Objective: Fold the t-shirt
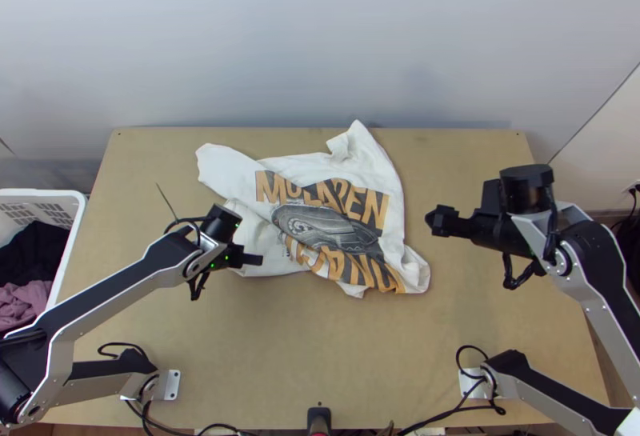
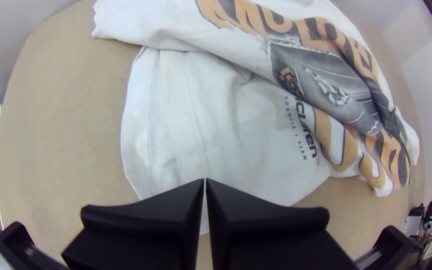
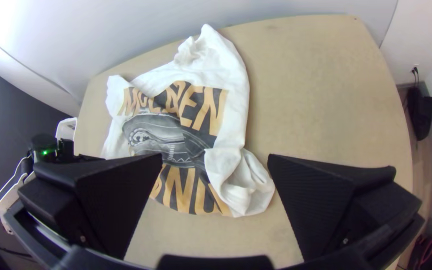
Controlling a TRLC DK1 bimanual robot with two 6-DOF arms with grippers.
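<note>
Foremost in the left wrist view is the left end effector (image 1: pixel 256 260), its two wide black fingers (image 2: pixel 146 220) pressed together at the tips, with no cloth seen between them. Whether they touch the fabric cannot be told. The t-shirt (image 1: pixel 328 232) lies on the light wooden surface (image 1: pixel 280 356) between the two end effectors, with one edge beneath the tips of the left one. Specimen: white, with large orange-tan lettering and a grey and black printed motif of a car; rumpled and partly doubled over itself, not spread flat. Closest to the left end effector is a fairly smooth white panel bearing small dark lettering (image 2: pixel 306 132); across its far side runs a thick, creased ridge carrying the large print. Closest to the right end effector (image 1: pixel 434 220), a white end of the shirt is bunched into a loose, crumpled lump (image 3: pixel 241 185). On the side farther from both end effectors, a white part narrows to a crinkled peak (image 1: pixel 356 136). The right end effector is spread wide, apart from the shirt and holding nothing. Beyond the left end effector, away from the right one, stands a white basket (image 1: pixel 78 204) containing dark cloth (image 1: pixel 32 252) and pink cloth (image 1: pixel 24 304).
</note>
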